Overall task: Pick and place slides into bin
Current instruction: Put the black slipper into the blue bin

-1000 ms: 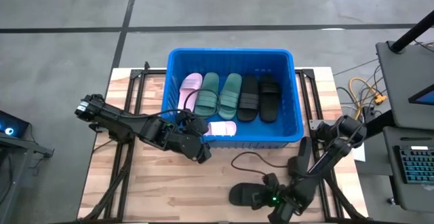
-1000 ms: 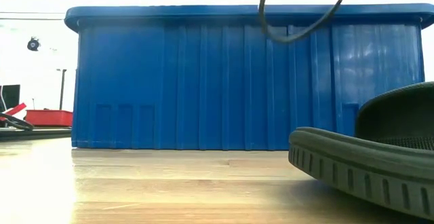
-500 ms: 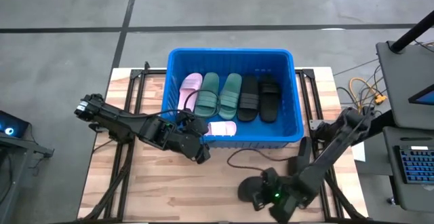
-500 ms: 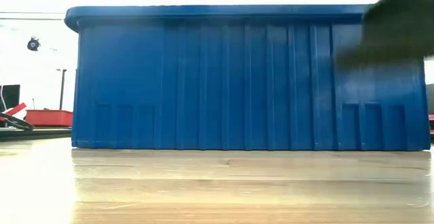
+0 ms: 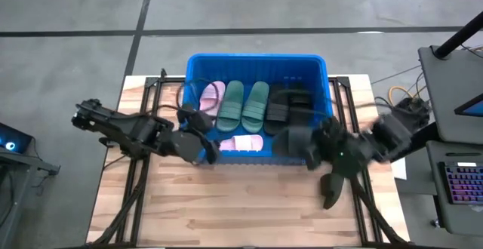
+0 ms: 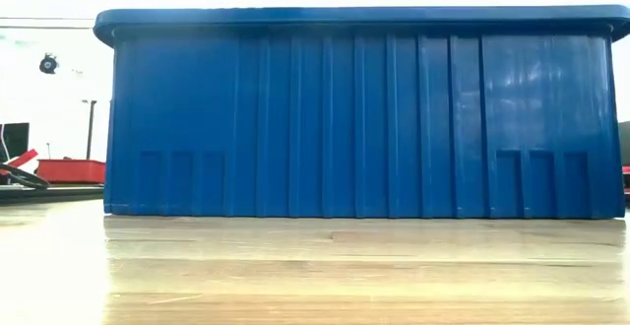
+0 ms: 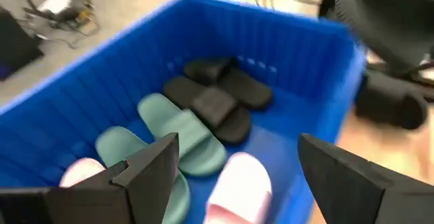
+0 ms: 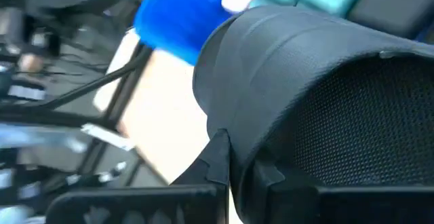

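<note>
The blue bin (image 5: 256, 56) stands at the table's far middle; the low view shows only its near wall (image 6: 354, 118). Inside lie a pink slide (image 5: 212, 96), two green slides (image 5: 243, 103), two black slides (image 5: 290, 104) and another pink slide (image 5: 245, 142). My right gripper (image 5: 315, 145) is shut on a further black slide (image 5: 298, 139), in the air by the bin's near-right wall. My left gripper (image 7: 237, 183) hangs open over the bin's near-left corner, nothing between its fingers. My right gripper pinches the black slide at the side of its wide strap (image 8: 234, 125), close to where the strap meets the sole. The slide is lifted clear of the table and sticks out ahead of the fingers (image 8: 218, 157), its textured footbed (image 8: 352, 129) showing under the arch.
Another black slide stands on its side on the table near the right arm. Bare wood lies in front of the bin (image 5: 241, 204). A desk with a keyboard (image 5: 460, 181) is off the table's right edge. A red tray (image 6: 71, 170) shows in the room behind.
My right gripper has shut on the black slide lying near the table's near edge, lifted it clear and carried it up and toward the bin's near-right wall. My left gripper has drawn a little toward the far edge, still open.
</note>
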Available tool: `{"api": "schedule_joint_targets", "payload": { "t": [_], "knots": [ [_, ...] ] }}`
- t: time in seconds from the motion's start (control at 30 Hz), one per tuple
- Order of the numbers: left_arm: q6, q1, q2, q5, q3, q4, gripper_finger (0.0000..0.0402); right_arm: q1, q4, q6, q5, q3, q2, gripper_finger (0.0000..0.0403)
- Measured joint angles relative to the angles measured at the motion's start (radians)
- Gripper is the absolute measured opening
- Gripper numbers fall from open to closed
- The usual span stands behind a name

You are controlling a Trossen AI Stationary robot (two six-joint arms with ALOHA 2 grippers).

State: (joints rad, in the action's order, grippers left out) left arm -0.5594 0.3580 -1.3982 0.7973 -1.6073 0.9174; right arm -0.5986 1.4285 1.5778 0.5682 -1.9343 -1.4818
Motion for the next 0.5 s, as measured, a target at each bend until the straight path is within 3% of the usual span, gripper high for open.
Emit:
{"api": "schedule_joint_targets", "payload": {
  "t": [0.2, 0.37, 0.5],
  "knots": [
    [0.000, -0.026, 0.029, 0.050, 0.000, -0.002, 0.0283, 0.272, -0.057, -0.332, -0.133, 0.031, -0.003, 0.0008],
    [0.000, -0.041, 0.019, 0.051, 0.001, 0.000, 0.0283, 0.458, -0.254, -0.552, -0.298, 0.234, -0.007, 0.0008],
    [0.000, -0.045, 0.006, 0.051, 0.003, 0.011, 0.0283, 0.565, -0.411, -0.624, -0.368, 0.405, -0.006, 0.0008]
  ]
}}
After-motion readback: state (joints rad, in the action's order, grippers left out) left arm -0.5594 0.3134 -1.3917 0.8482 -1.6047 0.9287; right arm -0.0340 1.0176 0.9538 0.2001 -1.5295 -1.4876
